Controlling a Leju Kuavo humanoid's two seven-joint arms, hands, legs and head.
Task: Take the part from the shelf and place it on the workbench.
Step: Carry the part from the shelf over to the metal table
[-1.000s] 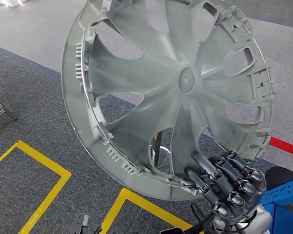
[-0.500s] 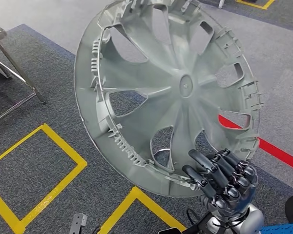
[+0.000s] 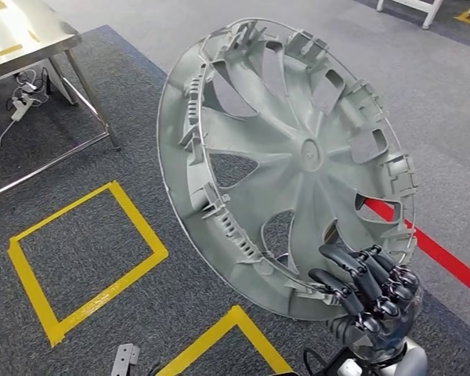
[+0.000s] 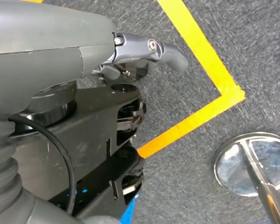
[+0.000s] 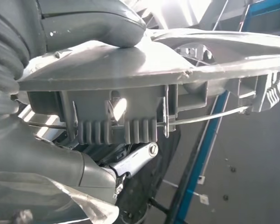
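Observation:
The part is a large grey plastic wheel cover (image 3: 291, 157) with curved spokes and clips round its rim. It stands tilted in the air in front of me, its ribbed inner side facing me. My right hand (image 3: 368, 301) grips its lower rim at the bottom right of the head view, dark fingers curled over the edge. The right wrist view shows the rim (image 5: 149, 60) close up, with the grey thumb (image 5: 96, 23) pressed on it. My left hand (image 4: 145, 49) hangs over the carpet, holding nothing, one finger stretched out. The metal workbench (image 3: 19, 35) stands at the far left.
Yellow tape rectangles (image 3: 84, 258) mark the dark carpet below the part. A red floor line (image 3: 451, 262) runs at the right. Cables and a power strip (image 3: 19, 106) lie under the workbench, beside its slanted legs (image 3: 94, 98). A chrome round base (image 4: 251, 161) sits on the floor near my left hand.
The whole picture has shifted right as the camera turned left. The workbench has come into sight at the upper left. My right hand still holds the wheel cover.

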